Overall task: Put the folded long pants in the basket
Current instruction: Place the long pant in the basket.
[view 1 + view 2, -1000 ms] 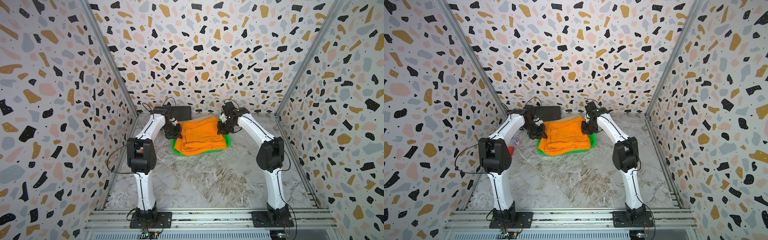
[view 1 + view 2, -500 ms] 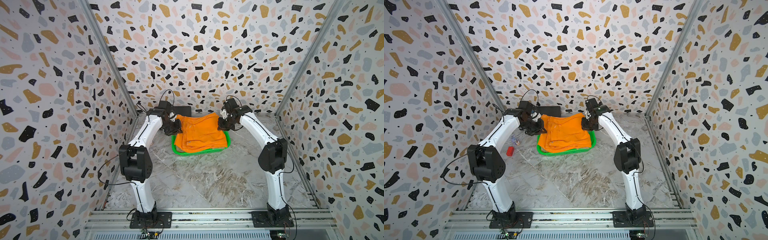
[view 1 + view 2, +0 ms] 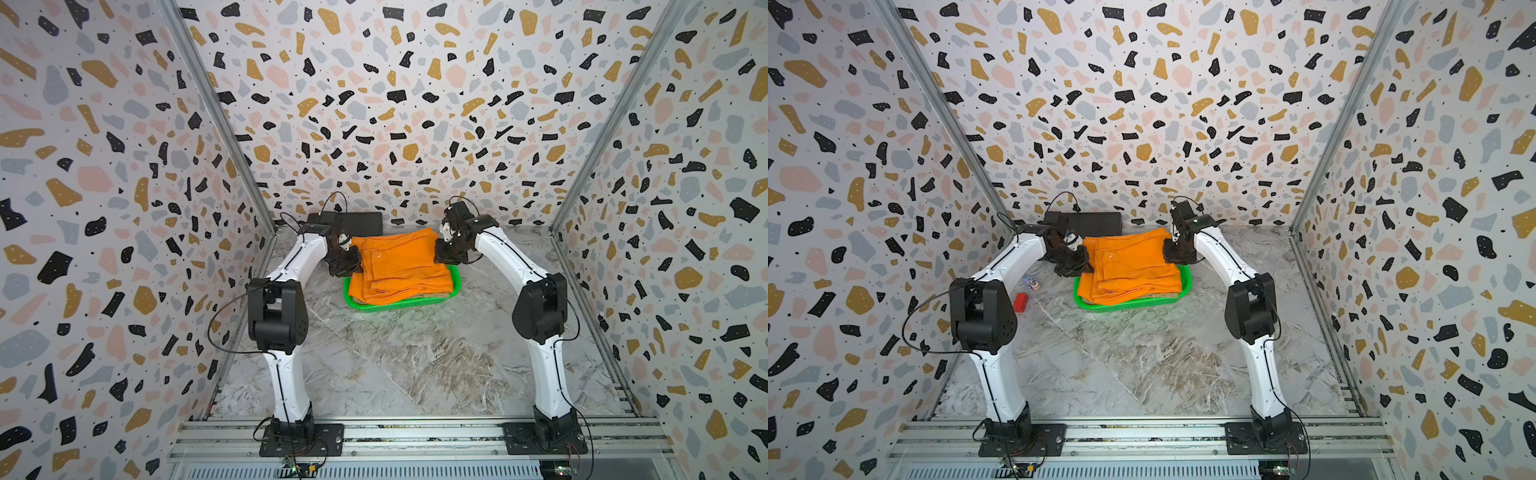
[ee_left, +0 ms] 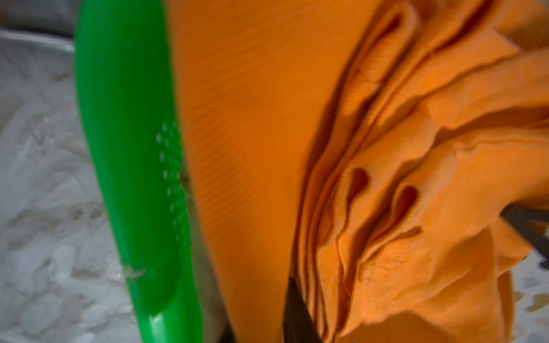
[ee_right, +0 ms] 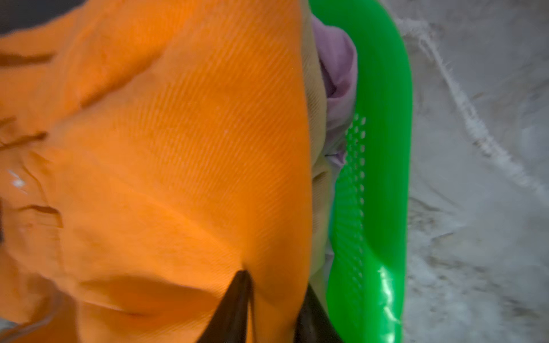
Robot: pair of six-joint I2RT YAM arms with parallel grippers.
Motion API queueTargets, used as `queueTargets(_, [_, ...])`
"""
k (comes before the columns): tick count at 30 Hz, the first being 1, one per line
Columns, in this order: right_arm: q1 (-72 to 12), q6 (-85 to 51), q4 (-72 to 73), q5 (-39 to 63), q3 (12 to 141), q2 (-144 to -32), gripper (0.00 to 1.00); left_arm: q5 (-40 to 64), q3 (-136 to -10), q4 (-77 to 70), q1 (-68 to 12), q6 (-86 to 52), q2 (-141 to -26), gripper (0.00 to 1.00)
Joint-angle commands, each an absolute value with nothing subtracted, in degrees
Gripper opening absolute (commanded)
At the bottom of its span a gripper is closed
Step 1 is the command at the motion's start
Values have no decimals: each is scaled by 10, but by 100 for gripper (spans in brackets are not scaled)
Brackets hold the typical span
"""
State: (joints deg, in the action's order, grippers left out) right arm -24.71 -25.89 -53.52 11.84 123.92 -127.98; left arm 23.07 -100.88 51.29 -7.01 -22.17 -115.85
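Orange folded pants (image 3: 401, 266), uppermost in green mesh basket (image 3: 390, 307), seemingly overhanging its rim

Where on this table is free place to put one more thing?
Free: the wide marble table in front of the basket, and the strip to its right. Crowded: the black box behind it, the red block and small toy to its left.
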Motion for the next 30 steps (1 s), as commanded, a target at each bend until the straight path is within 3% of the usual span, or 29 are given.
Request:
queueTargets(1, [-241,-250,-539,104,1241,-1254,53,219,-1003,508,-68,-220,-1132,62])
queueTargets(2, [-240,-250,-541,102,1243,-1246,55,209,-1002,507,-68,-221,-1117,70])
queueTargets(3, [-240,-249,-543,99,1247,-1237,56,197,-1002,508,-68,-224,-1102,72])
queueTargets(7, [-240,-238,-574,87,1288,-1195,58,181,-999,510,-68,-251,-1017,70])
queueTargets(9, [-239,-239,-581,94,1288,-1167,55,187,-989,511,-69,-276,-974,64])
queueTargets(12, [-241,-254,-569,130,1252,-1128,46,202,-951,502,-76,-316,-917,47])
queueTargets(15, [-253,-269,-534,165,1185,-1094,43,233,-898,457,-98,-342,-887,41])
queueTargets(19, [-285,-281,-510,203,1135,-1103,40,266,-862,416,-127,-349,-913,40])
queueTargets(22, [-292,-304,-490,232,1072,-1123,32,298,-826,367,-132,-351,-955,39])
queueTargets(25, [-293,-313,-436,216,980,-1119,31,305,-784,352,-131,-336,-1006,35])
queueTargets(30, [-293,-299,-441,195,944,-1151,30,286,-732,334,-128,-322,-1028,33])
